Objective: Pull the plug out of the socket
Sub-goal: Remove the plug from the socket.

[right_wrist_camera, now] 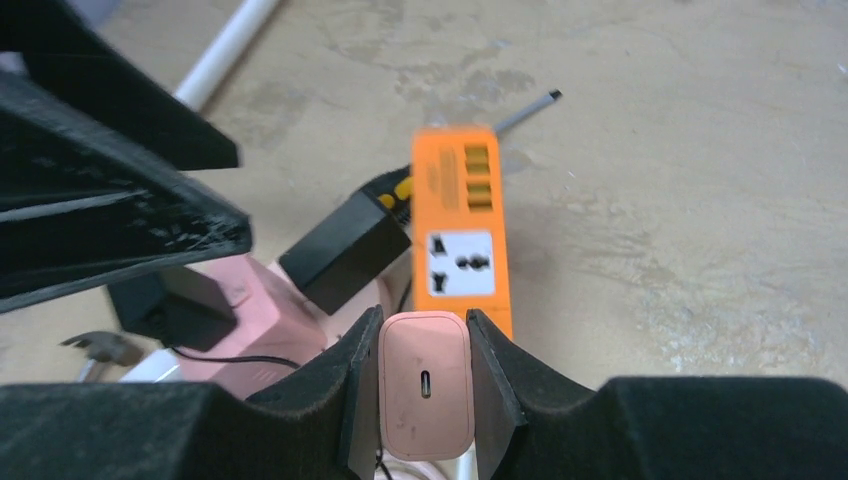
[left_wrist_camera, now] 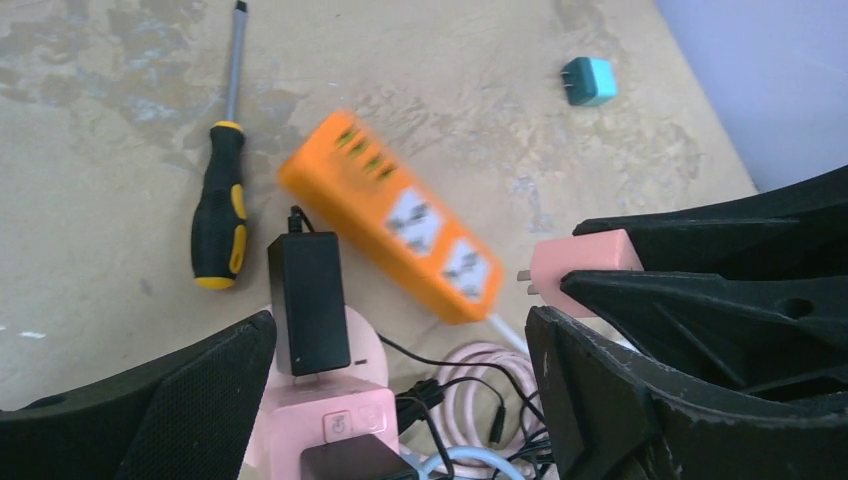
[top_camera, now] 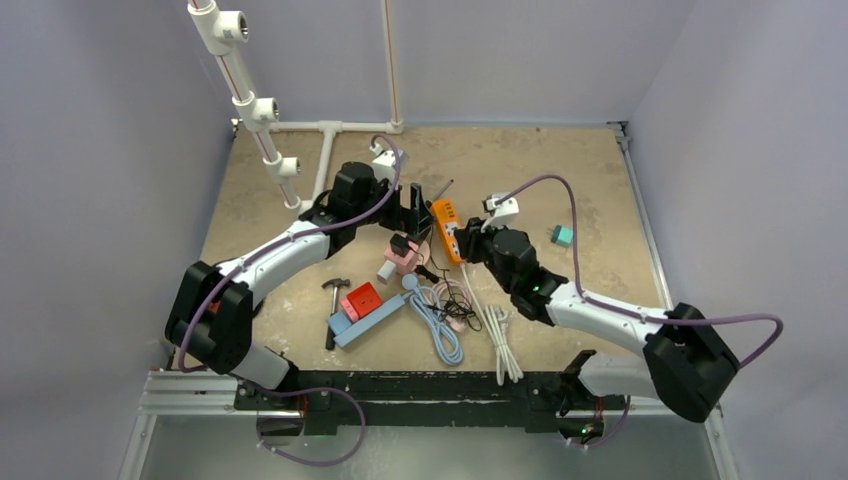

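Observation:
My right gripper is shut on a pink plug with a USB-C port on its back. In the left wrist view the pink plug shows bare prongs, a small gap away from the end of the orange socket strip. The strip is in the air above the table and looks blurred. My left gripper is open and empty, its fingers wide apart over a pink socket cube with black adapters plugged into it. From above, the left gripper is just left of the strip and the right gripper is at its near end.
A black-and-yellow screwdriver lies left of the strip. A teal plug sits to the right. A hammer, a blue strip with a red block and tangled cables lie near the front. White pipes stand at the back left.

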Tool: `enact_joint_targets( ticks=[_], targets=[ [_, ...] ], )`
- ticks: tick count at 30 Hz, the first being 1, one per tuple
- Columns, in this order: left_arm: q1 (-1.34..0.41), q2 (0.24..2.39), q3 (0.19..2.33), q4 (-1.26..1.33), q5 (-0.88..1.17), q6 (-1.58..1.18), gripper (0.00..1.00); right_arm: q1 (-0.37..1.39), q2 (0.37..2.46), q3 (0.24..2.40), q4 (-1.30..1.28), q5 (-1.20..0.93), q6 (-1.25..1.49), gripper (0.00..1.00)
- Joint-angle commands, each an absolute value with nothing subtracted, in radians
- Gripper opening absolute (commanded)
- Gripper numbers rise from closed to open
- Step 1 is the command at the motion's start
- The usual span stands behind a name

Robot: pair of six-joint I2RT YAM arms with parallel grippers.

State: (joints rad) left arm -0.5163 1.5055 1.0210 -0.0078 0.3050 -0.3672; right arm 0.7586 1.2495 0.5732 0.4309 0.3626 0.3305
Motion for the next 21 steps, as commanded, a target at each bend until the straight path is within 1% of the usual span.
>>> enact_joint_targets(
  ticks=[1, 5, 10, 13, 15, 19, 21],
  targets=[
    [-0.489, 1.496, 0.995, 0.166, 0.476, -0.482, 0.96, 0.762, 1.146, 0.522, 0.636, 0.273, 0.289, 0.00],
    [-0.485, 1.501, 0.984, 0.193, 0.512, -0.517, 0.95, 0.762, 1.107, 0.493, 0.678, 0.244, 0.271, 0.00],
    [-0.485, 1.501, 0.987, 0.177, 0.490, -0.505, 0.95, 0.762, 1.145, 0.517, 0.650, 0.272, 0.284, 0.00],
    [-0.485, 1.483, 0.994, 0.134, 0.423, -0.467, 0.95, 0.761, 1.149, 0.518, 0.635, 0.289, 0.311, 0.00],
    [-0.485, 1.469, 1.007, 0.078, 0.341, -0.431, 0.94, 0.761, 1.154, 0.521, 0.626, 0.292, 0.338, 0.00],
    [-0.485, 1.444, 1.020, 0.012, 0.237, -0.383, 0.94, 0.756, 1.176, 0.555, 0.545, 0.429, 0.373, 0.00],
    [-0.486, 1.435, 1.020, 0.003, 0.207, -0.373, 0.94, 0.721, 1.193, 0.576, 0.481, 0.481, 0.407, 0.00]
  ],
)
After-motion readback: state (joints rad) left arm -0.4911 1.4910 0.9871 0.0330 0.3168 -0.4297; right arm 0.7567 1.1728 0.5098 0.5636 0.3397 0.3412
